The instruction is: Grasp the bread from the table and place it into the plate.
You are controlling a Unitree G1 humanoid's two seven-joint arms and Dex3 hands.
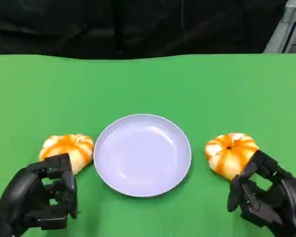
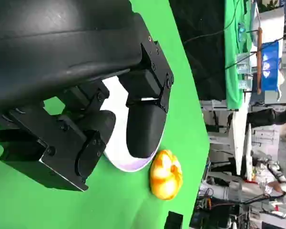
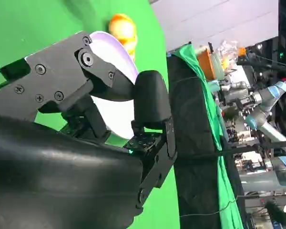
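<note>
On a green table (image 1: pixel 148 79), a lilac plate (image 1: pixel 142 155) sits centre with two round buns flanking it: the left bun (image 1: pixel 68 149) at nine o'clock, just beside the rim, the right bun (image 1: pixel 231 154) at three o'clock, slightly apart. Each bun lies at about twelve o'clock from its nearer hand. The left hand (image 1: pixel 39 197) and right hand (image 1: pixel 269 195) both hold nothing, fingers closed; neither bun shows a long axis.
</note>
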